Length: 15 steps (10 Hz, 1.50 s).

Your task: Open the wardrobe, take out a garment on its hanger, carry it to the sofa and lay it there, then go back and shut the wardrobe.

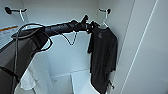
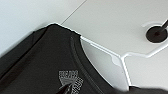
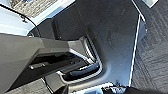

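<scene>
Left arm [image 1: 37, 35] reaches into open wardrobe [image 1: 75, 15], tool [image 1: 89, 27] at shirt [image 1: 103, 57] collar, grip unclear, shirt on hanger [image 1: 104, 21] hooked to right-wall peg [image 1: 102, 10].

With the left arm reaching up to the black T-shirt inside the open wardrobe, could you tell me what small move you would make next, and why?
Probably a small move of the left end effector further in towards the hanger's neck, to get hold of it before raising it off its black peg. The arm is already at the collar of the black T-shirt, and the hanger's hook appears to be over the peg, so the garment likely cannot come straight out of the wardrobe.
</scene>
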Available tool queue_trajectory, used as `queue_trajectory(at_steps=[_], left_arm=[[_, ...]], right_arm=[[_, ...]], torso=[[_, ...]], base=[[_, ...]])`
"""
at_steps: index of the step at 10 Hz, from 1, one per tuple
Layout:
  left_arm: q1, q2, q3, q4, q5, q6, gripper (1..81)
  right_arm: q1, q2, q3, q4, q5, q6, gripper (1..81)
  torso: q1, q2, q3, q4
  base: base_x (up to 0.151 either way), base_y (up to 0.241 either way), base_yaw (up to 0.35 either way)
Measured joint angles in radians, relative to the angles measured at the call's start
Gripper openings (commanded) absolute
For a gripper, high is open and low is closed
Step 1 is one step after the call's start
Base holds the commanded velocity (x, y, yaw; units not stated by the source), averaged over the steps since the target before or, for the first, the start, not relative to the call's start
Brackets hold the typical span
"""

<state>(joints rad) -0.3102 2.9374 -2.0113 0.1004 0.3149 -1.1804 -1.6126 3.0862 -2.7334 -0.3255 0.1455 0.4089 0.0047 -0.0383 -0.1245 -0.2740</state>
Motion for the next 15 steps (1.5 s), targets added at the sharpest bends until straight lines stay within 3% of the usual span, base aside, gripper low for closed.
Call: queue_trajectory(at_steps=[1,3,4,9,15], left_arm=[[-0.002,0.025,-0.029,0.000,-0.001,-0.002,81.1],[-0.005,0.047,-0.054,0.000,-0.001,-0.003,81.1],[-0.005,0.059,-0.054,0.000,-0.002,-0.003,81.1],[-0.005,0.079,-0.140,0.004,-0.082,-0.003,81.1],[-0.008,0.188,-0.251,0.060,-0.158,-0.001,81.1]], right_arm=[[0.000,0.000,0.000,0.000,0.000,0.000,81.1],[-0.001,0.000,0.000,0.001,0.000,0.001,81.1],[-0.005,0.000,0.000,0.001,0.001,0.002,81.1],[-0.011,0.006,0.000,0.000,0.001,0.004,81.1],[-0.020,0.011,-0.001,0.004,0.004,0.011,81.1]], torso=[[0.000,0.000,0.000,-0.008],[0.000,0.000,0.000,-0.049],[0.000,0.000,0.000,-0.060],[0.000,0.000,0.000,-0.059],[0.000,0.000,0.000,-0.059]], base=[[0.000,0.000,0.000],[0.000,0.000,0.000],[0.000,0.000,0.000],[0.000,0.000,0.000],[0.000,0.000,0.000]])
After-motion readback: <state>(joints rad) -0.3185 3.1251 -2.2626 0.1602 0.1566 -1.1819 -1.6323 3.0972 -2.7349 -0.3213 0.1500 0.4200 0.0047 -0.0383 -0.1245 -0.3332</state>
